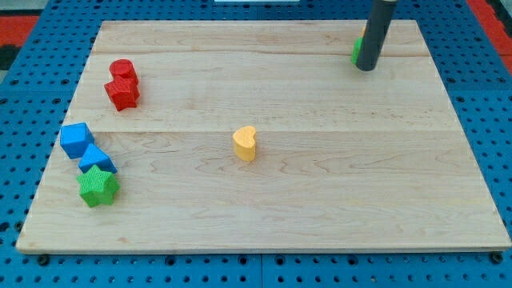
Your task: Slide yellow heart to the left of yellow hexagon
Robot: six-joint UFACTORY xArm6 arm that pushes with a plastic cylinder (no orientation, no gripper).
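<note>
Your rig has no claw to open or close, only my tip [366, 68], resting at the desk's [320, 200] top right. It touches a green block [355, 50], half hidden behind the rod. The yellow heart [246, 143] sits well down-left of it, mid-desk.

Nothing here can be read: no text, label, brand, number or sign shows anywhere. The board [264, 200] is bare wood grain, and the blocks on it carry plain colour with no marks.
</note>
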